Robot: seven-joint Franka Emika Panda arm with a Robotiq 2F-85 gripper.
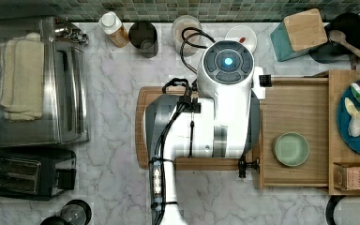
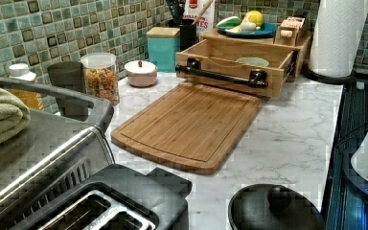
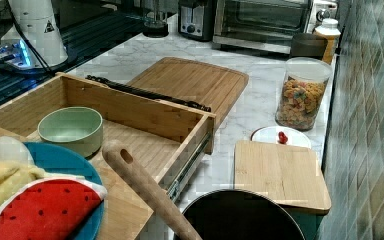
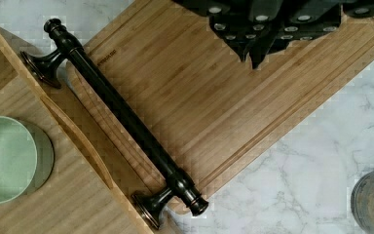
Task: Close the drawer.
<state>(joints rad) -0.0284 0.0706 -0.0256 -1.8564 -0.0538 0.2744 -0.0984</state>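
Note:
The drawer [image 1: 290,108] is a light-wood box pulled out of its cabinet, with a green bowl [image 1: 290,149] inside it. Its long black bar handle [image 4: 126,119] runs along the front wall on two posts, above the edge of the cutting board [image 4: 214,97]. In the left view the drawer [image 2: 230,67] and handle [image 2: 220,75] sit at the back. In the top view my white arm [image 1: 225,93] hangs over the board and hides most of the handle. My gripper [image 4: 254,53] is shut, holds nothing and hovers over the board, apart from the handle.
A toaster oven [image 1: 37,79] and toaster [image 1: 26,173] stand at the top view's left. A cereal jar [image 2: 100,76], dark cup [image 1: 143,38] and teal box [image 2: 163,45] line the tiled wall. A blue plate of toy fruit [image 1: 356,117] sits on the cabinet.

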